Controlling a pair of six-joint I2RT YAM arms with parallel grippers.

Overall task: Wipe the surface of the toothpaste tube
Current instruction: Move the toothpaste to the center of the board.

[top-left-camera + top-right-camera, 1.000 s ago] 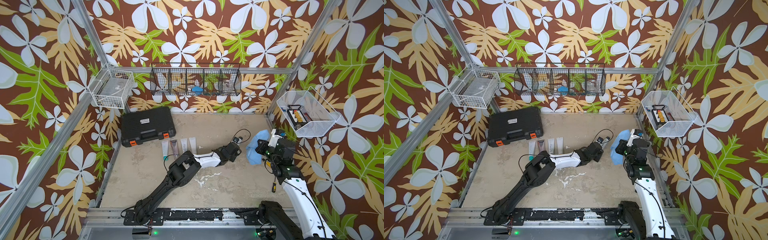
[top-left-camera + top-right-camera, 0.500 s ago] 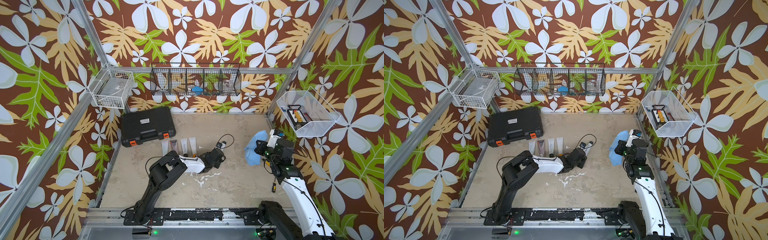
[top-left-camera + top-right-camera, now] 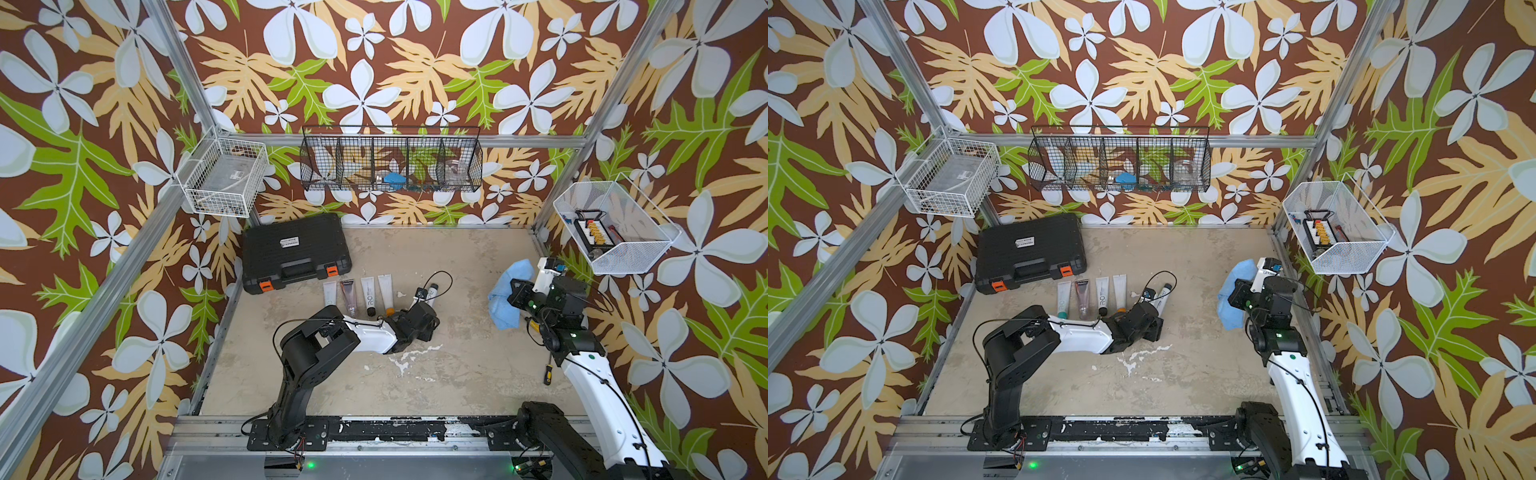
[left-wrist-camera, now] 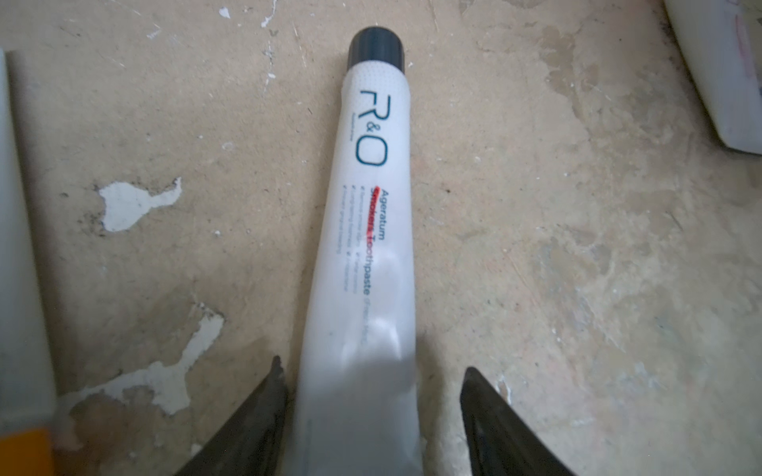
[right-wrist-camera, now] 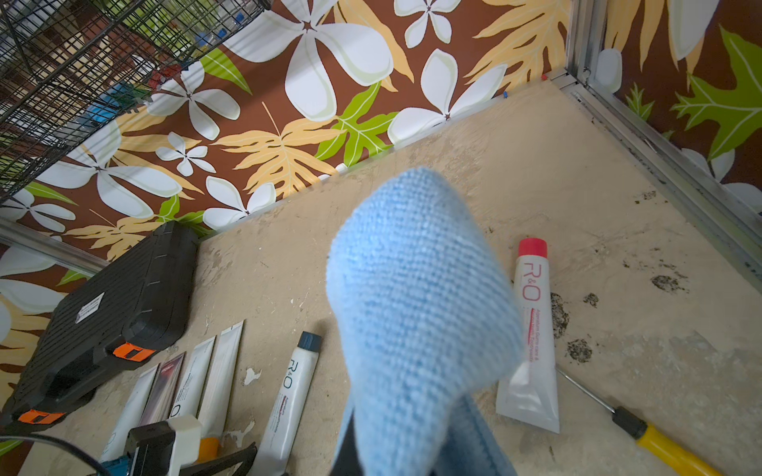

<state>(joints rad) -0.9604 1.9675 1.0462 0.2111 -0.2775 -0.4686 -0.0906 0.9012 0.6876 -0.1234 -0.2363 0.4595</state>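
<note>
The bench (image 3: 457,257) lies beneath both arms; a black case (image 3: 295,255) sits at its far corner, well apart from the left gripper (image 4: 373,366); the blue cloth (image 5: 420,309) bunches in the closed right gripper (image 3: 513,291), draping over its jaws; the dark-capped toothpaste tube (image 4: 371,247) lies flat between the left gripper's spread jaws, cap pointing away, one jaw just beside it, the other apart.
</note>
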